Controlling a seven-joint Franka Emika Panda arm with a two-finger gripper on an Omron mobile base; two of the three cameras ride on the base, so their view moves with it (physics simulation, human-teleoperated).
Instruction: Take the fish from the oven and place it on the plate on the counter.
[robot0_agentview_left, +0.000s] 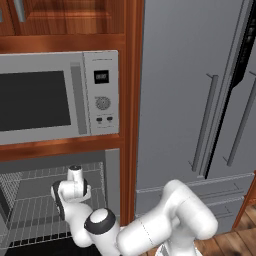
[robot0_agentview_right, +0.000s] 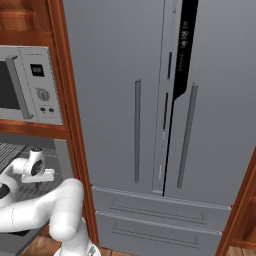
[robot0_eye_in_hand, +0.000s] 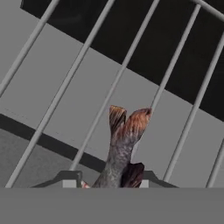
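While fish (robot0_eye_in_hand: 121, 144) sits between jaws, wire rack (robot0_eye_in_hand: 118, 78) behind

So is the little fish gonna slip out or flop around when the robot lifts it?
Probably light: the fish looks slim against the oven's wire rack. It may slip, since its body tapers toward the forked tail, leaving little to grip between the gripper tips. It looks straight, so perhaps stiff, though that's hard to tell.
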